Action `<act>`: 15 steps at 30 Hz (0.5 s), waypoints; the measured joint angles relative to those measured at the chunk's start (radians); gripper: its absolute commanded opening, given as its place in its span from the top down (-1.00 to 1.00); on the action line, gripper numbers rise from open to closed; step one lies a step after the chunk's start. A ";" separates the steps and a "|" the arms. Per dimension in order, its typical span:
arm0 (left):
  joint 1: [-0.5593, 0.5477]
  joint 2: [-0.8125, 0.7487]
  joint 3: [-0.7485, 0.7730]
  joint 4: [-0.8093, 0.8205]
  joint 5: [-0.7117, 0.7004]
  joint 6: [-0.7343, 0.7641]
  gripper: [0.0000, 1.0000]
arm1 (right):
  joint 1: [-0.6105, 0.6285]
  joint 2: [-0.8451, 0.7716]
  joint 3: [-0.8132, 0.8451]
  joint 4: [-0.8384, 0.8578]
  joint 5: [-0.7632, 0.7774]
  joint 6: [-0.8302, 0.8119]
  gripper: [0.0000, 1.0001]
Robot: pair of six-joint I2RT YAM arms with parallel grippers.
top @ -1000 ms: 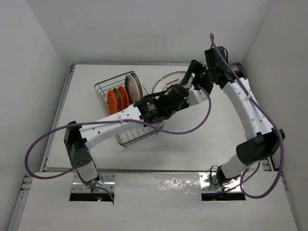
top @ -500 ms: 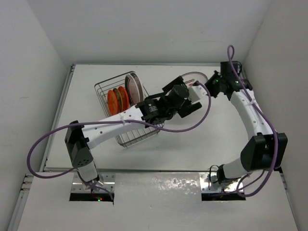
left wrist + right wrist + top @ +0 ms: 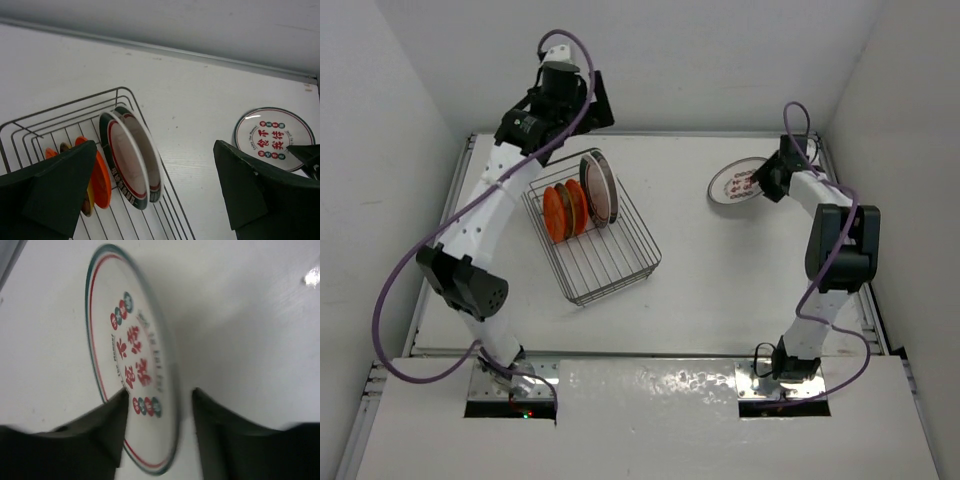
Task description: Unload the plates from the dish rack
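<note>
The dish rack (image 3: 605,255) stands left of centre, seen from above as dish rack (image 3: 37,130) too. Two orange plates (image 3: 563,210) and two white plates with dark bands and red rings (image 3: 601,188) stand upright in it; the left wrist view shows those white plates (image 3: 125,165) and an orange plate (image 3: 102,182). My left gripper (image 3: 588,108) hangs high over the rack's far end, open and empty (image 3: 155,145). A white plate with red characters (image 3: 732,183) is tilted at the back right. My right gripper (image 3: 160,392) straddles its rim (image 3: 135,365), opening.
White walls close in the table on the left, back and right. My right arm (image 3: 835,240) runs along the right edge. A purple cable (image 3: 410,270) loops off the left arm beside the rack.
The left arm let go of the white plate, pulled back from the middle and rose over the rack's far end. The right gripper carried that plate right and is just letting it go.
</note>
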 measured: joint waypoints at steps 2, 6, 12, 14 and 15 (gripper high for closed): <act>0.082 0.032 -0.002 -0.016 0.073 -0.053 -0.99 | -0.006 0.051 0.068 -0.023 0.008 -0.027 -0.97; 0.138 0.114 -0.026 -0.041 0.188 -0.130 -0.87 | -0.012 0.120 0.148 -0.183 0.081 -0.050 -0.98; 0.145 0.151 -0.104 -0.040 0.281 -0.201 -0.49 | -0.004 -0.006 0.054 -0.450 0.239 -0.045 -0.98; 0.146 0.151 -0.115 -0.037 0.289 -0.216 -0.38 | 0.006 -0.121 -0.019 -0.487 0.262 -0.045 -0.98; 0.147 0.151 -0.125 -0.027 0.288 -0.228 -0.37 | 0.011 -0.180 -0.053 -0.489 0.266 -0.045 -0.98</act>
